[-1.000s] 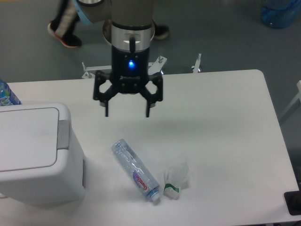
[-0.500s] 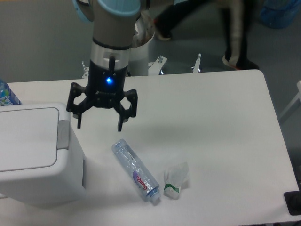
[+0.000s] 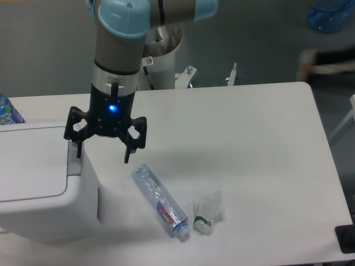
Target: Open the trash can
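Observation:
The trash can is a large white boxy bin at the left edge of the table, its flat lid lying closed, with a grey push strip along the lid's right side. My gripper hangs open, pointing down, at the bin's upper right corner. Its left finger is right at the top end of the grey strip; whether it touches is unclear. The right finger hangs past the bin's side, over the table.
A clear plastic bottle lies on the white table right of the bin, with a crumpled white wrapper beside it. A blue bottle top shows behind the bin at far left. A dark object sits at the table's right corner.
The gripper has moved left and a little down, from above the middle of the table to the bin's right edge. It has stayed open. The lid has not moved.

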Robot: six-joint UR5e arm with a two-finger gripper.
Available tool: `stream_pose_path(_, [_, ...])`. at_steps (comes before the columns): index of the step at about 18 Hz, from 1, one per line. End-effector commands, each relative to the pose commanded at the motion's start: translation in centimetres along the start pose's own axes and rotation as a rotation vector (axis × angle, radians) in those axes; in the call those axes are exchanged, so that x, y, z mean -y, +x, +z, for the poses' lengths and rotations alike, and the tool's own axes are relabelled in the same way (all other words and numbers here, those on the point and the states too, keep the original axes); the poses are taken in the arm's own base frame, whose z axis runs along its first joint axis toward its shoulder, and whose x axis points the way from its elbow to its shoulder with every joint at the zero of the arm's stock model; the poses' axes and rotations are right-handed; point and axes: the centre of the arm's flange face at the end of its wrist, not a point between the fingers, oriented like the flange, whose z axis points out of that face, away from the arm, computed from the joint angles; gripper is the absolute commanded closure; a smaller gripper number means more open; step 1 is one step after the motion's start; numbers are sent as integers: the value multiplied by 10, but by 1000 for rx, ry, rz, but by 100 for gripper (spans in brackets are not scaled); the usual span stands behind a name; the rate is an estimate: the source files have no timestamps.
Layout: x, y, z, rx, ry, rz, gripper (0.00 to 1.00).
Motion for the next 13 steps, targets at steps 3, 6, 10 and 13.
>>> stream_pose_path(3, [0,-1,2,0,-3,-3,0])
stream_pose_path(6, [0,0,4,-1,-6,-2,0])
stream_pose_path(10, [-1,-1,6,-2,-10,-5,0])
stream_pose_path(13, [-1,-1,7,-2,-12,-6,0])
